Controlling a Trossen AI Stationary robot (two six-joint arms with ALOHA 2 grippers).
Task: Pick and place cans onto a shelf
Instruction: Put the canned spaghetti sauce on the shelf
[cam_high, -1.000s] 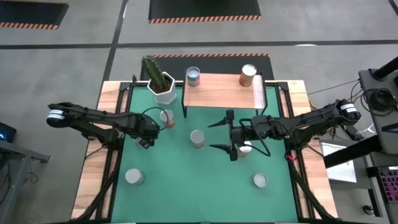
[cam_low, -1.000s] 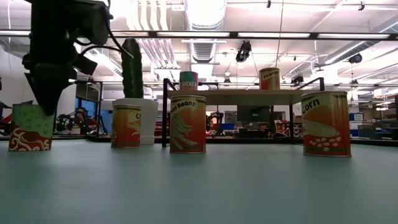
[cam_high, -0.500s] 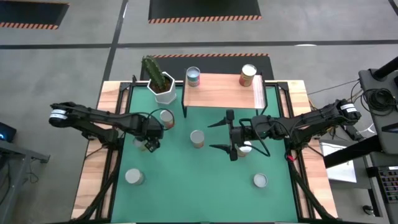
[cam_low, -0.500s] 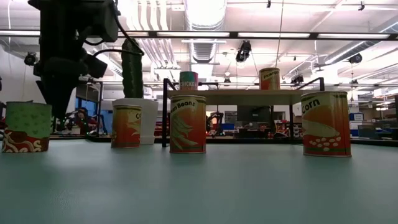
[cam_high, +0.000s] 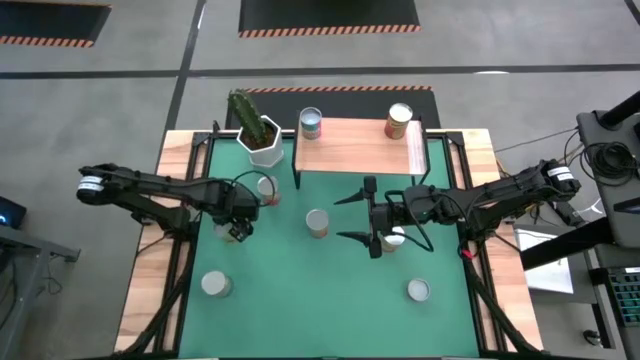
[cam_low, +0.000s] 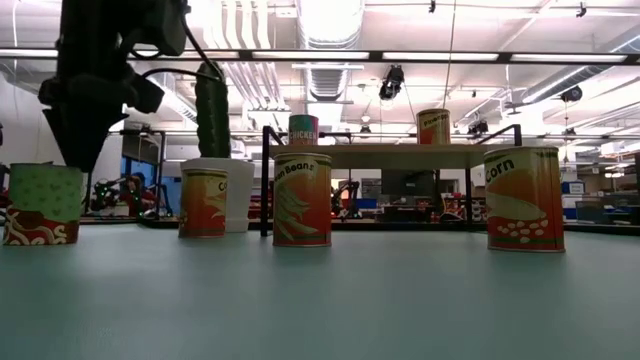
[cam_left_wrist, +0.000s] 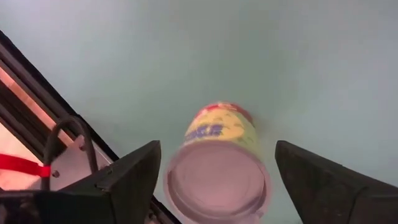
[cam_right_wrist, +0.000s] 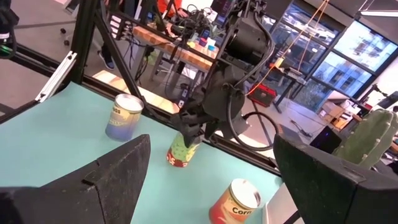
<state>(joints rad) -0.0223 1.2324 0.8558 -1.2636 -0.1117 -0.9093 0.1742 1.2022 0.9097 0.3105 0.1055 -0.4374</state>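
Landmark: the shelf (cam_high: 360, 145), a flat light-wood board on thin black legs at the far edge of the green mat (cam_high: 300, 300).

Nearest the front edge, farthest from the shelf, two cylindrical cans stand on their own, showing round silvery tops: one at front left (cam_high: 215, 285), one at front right (cam_high: 418, 290).

Closer to the shelf, the left gripper (cam_high: 236, 229) hangs over a green-and-yellow labelled can (cam_left_wrist: 217, 165). Its dark fingers stand wide apart, one to each side of the smooth metal lid, gripping nothing. In the low view this can (cam_low: 40, 205) stands upright on the mat beneath the gripper.

Level with it, in front of the shelf's right half, the right gripper (cam_high: 372, 231) holds its fingers spread wide and empty, with a can (cam_high: 394, 238) just beside it. An orange-labelled bean can (cam_high: 317, 222) stands in front of the shelf's left part.

Just off the shelf's front left corner stands another orange can (cam_high: 267, 188), and behind it a white hexagonal pot (cam_high: 260, 142) with a ribbed green cactus.

On the shelf itself, two cans stand upright: a teal-labelled one (cam_high: 311, 123) at the far left corner and an orange one (cam_high: 399, 121) towards the far right.
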